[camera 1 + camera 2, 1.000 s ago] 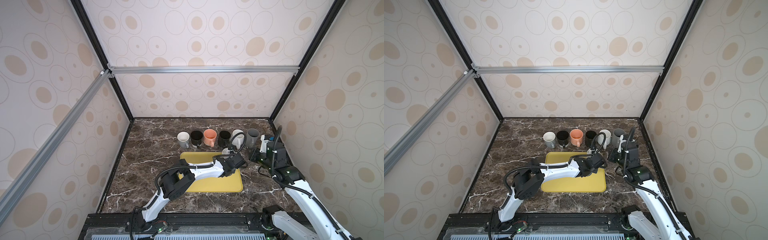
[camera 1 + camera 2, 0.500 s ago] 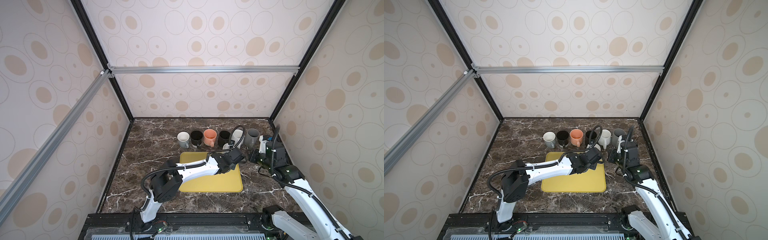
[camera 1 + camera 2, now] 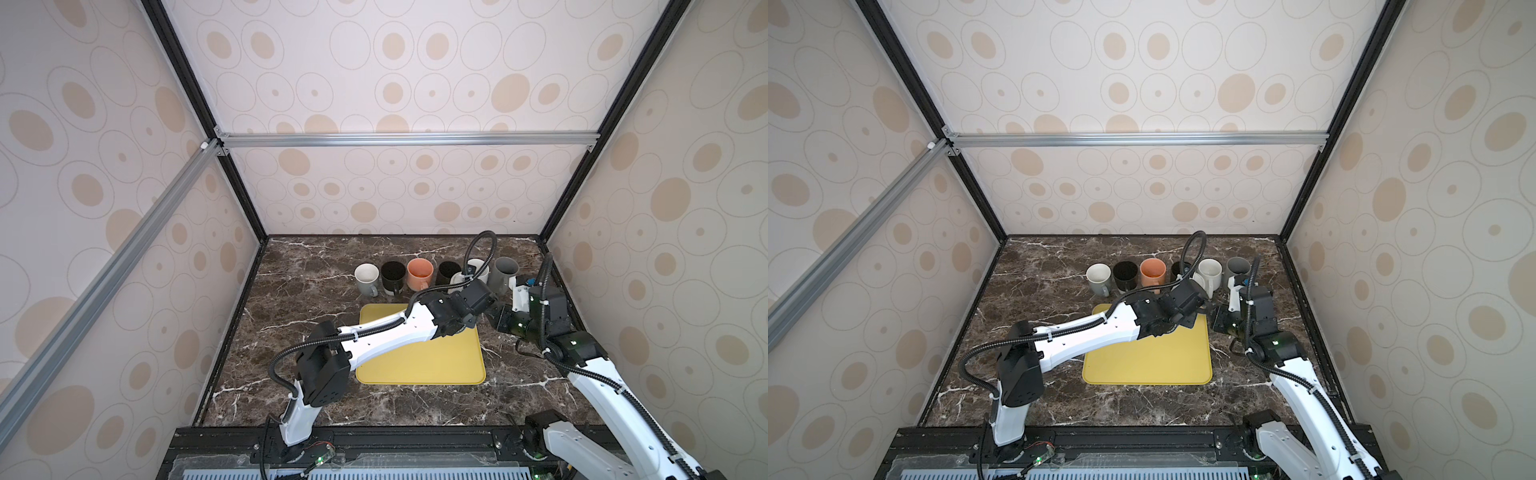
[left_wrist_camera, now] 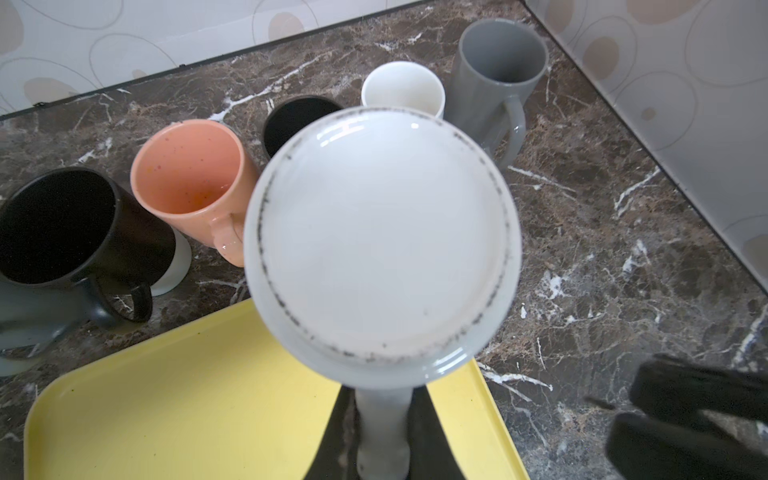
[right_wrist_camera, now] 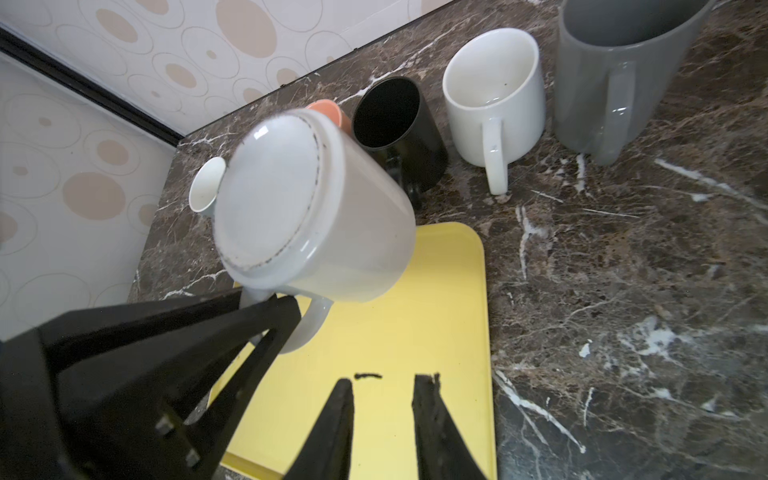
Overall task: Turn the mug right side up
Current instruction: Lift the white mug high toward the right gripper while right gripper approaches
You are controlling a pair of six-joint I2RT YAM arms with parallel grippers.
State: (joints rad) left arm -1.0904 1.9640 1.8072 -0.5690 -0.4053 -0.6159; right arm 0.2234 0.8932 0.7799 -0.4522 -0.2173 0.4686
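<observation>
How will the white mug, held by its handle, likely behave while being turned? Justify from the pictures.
The white mug looks glossy, so its handle may slip in the left gripper. Gripped only at the handle, its body could swing. Probably stiff, chippable ceramic.

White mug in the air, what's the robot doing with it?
The left arm has its jaws shut on the handle of the white mug and holds it tilted above a corner of the yellow tray, bottom showing, not yet right side up. The right arm hovers close by, jaws a little apart and empty. Other mugs, like the orange mug, stand open side up behind the tray.
</observation>
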